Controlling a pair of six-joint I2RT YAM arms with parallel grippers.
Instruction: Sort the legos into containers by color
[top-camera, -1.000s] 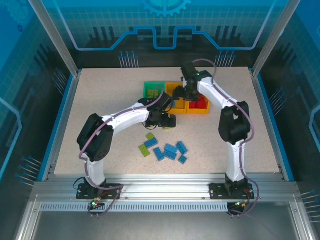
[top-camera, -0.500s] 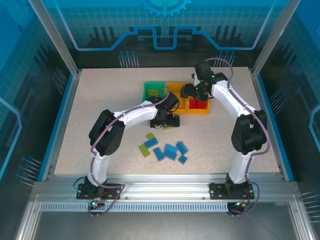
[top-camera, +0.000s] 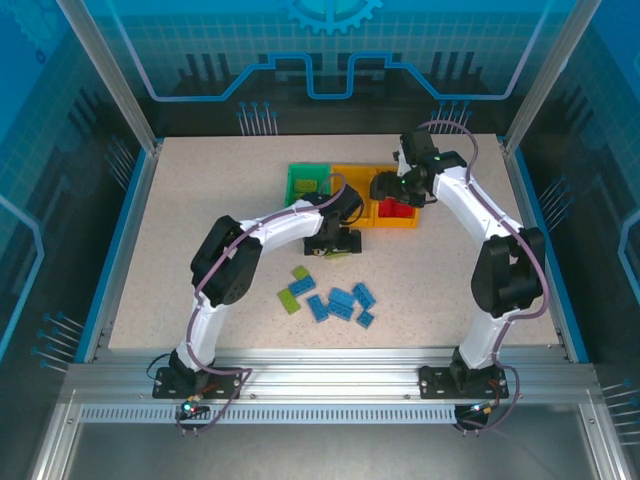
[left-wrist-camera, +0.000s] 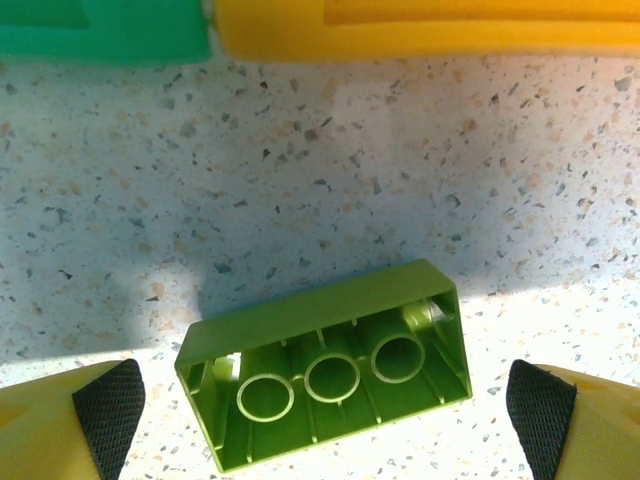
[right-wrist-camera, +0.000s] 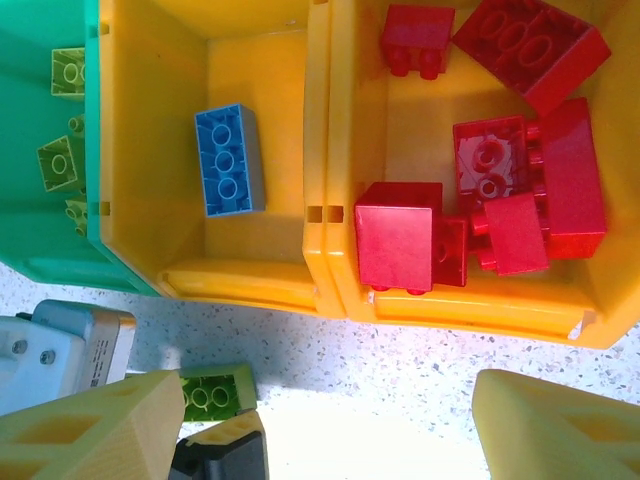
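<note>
Two claws work beside the bins. The left gripper (left-wrist-camera: 322, 418) stands wide open with its pads (left-wrist-camera: 108, 410) on either side of an upturned lime green brick (left-wrist-camera: 325, 365), which lies on the table (left-wrist-camera: 300, 180) just near of the green bin (left-wrist-camera: 100, 25), untouched. The right gripper (right-wrist-camera: 320, 440) hangs over the bins' near edge, jaws wide and empty, above a blue brick (right-wrist-camera: 228, 160) in the middle bin (right-wrist-camera: 160, 120) and red bricks (right-wrist-camera: 500, 190) in the right bin (right-wrist-camera: 480, 305).

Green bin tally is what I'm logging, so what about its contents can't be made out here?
- Right wrist view: the green bin is cut off by the left edge, so lime bricks may be missed.
- Top view: the left arm overlaps its near edge; bricks inside are too small to count.
</note>
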